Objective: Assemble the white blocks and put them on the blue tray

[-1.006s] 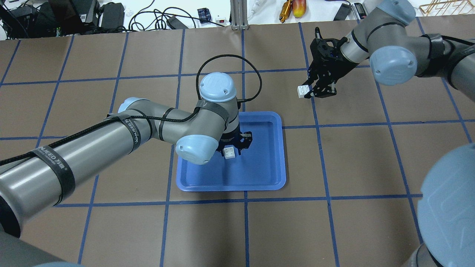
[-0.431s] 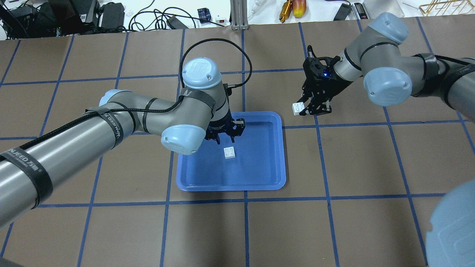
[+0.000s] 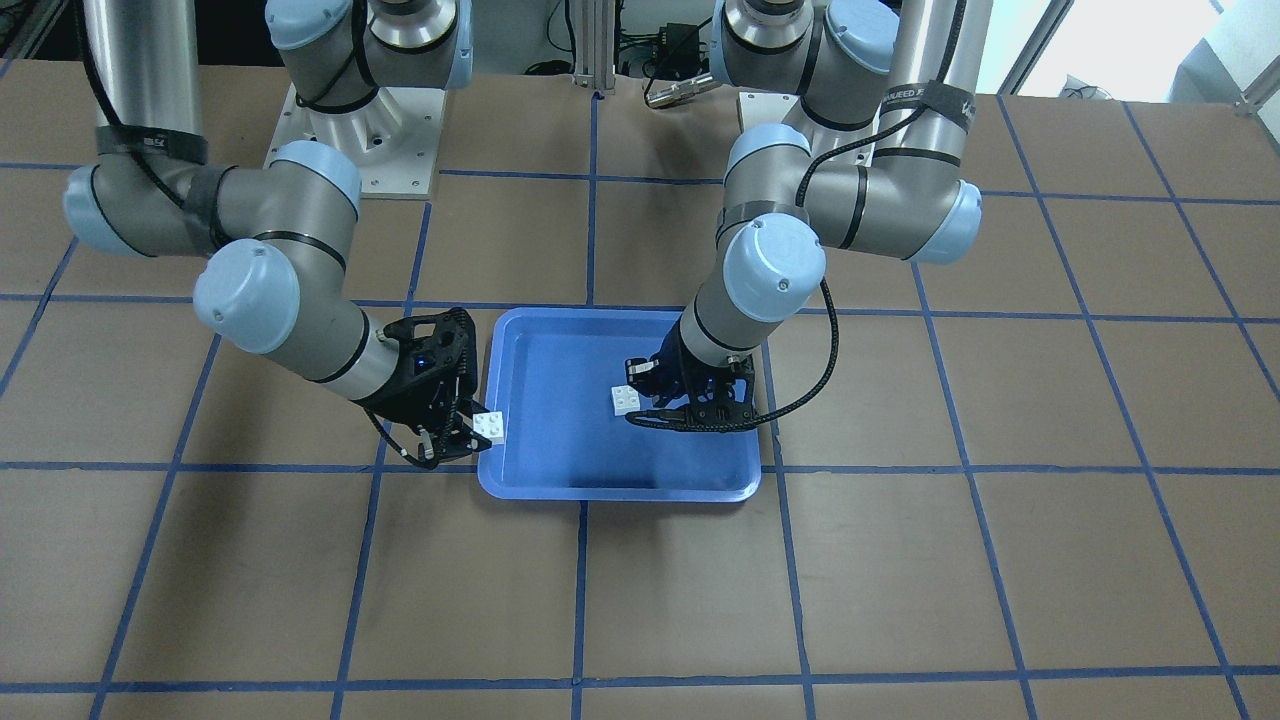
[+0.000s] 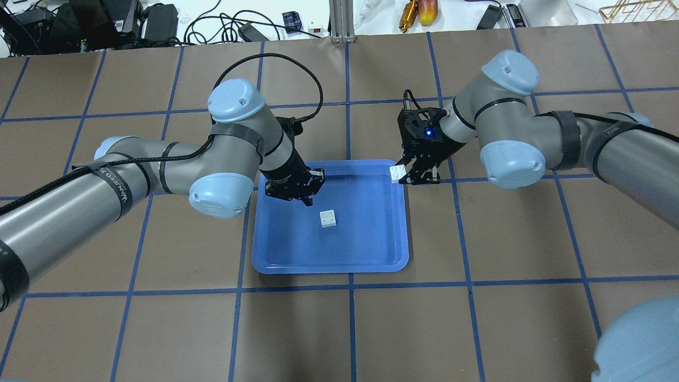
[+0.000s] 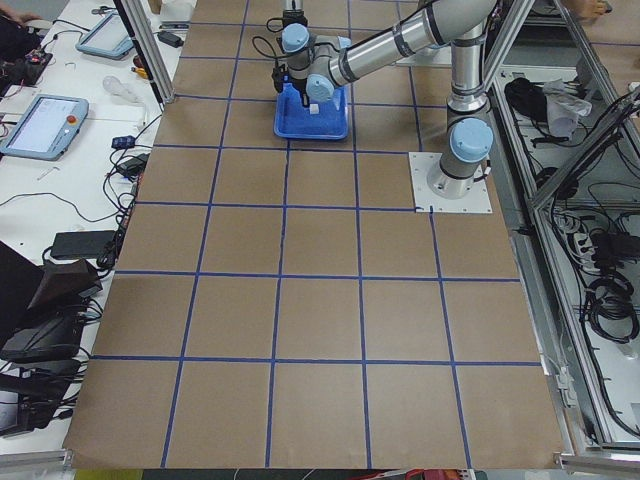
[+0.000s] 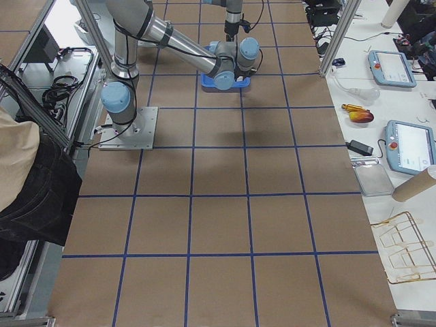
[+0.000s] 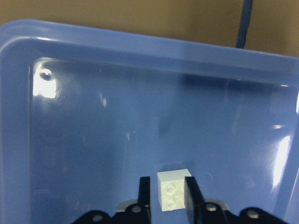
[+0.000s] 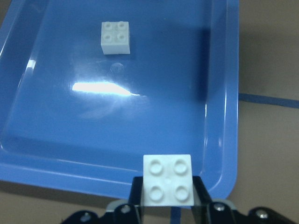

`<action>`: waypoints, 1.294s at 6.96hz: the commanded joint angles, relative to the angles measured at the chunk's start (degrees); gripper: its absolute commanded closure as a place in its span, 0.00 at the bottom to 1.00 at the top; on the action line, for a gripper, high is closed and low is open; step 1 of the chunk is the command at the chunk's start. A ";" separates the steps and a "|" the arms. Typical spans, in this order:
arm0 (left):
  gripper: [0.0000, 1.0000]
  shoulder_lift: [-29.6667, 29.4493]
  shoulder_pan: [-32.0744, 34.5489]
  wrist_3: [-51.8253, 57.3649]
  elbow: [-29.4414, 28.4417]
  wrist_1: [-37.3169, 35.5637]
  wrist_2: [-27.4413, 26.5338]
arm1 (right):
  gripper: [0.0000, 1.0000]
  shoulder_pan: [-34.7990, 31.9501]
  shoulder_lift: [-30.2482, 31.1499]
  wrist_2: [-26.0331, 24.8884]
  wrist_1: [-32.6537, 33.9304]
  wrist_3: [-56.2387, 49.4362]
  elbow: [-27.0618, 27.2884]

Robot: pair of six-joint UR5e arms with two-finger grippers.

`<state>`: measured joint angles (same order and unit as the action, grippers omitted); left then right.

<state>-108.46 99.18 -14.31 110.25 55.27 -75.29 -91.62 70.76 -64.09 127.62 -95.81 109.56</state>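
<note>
The blue tray [image 4: 395,254] lies at the table's middle. One white block [image 4: 329,218] lies studs-up on its floor, also in the front view [image 3: 627,399] and the right wrist view [image 8: 115,36]. My left gripper [image 4: 306,197] hovers tilted over the tray's far-left part, a little apart from that block, closing and empty; in its wrist view the block [image 7: 172,195] shows past the fingertips [image 7: 145,184]. My right gripper [image 4: 409,174] is shut on the second white block [image 4: 397,173] above the tray's far-right corner; it shows studs-up in the wrist view [image 8: 167,179].
Cables, power bricks and tools [image 4: 419,10] lie beyond the table's far edge. The brown table carries a blue tape grid [image 4: 350,318]. Both arms' elbows reach over the table on either side of the tray.
My left gripper let go of the block on the tray and drew back toward the tray's far-left. My right gripper carried its block left and nearer, to the tray's far-right corner.
</note>
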 commanded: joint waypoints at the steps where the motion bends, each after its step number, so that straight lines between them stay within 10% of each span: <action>1: 1.00 0.10 -1.98 2.27 2.25 -0.51 5.38 | 0.90 -5.65 -0.54 -1.38 2.99 8.50 1.35; 9: 1.00 -1.93 -1.71 1.83 3.13 -1.04 7.00 | 0.94 -8.75 -4.32 1.67 19.51 13.18 7.25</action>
<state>-110.30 97.51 -12.59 113.37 54.24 -68.03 -100.37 66.84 -64.37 145.53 -83.65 116.71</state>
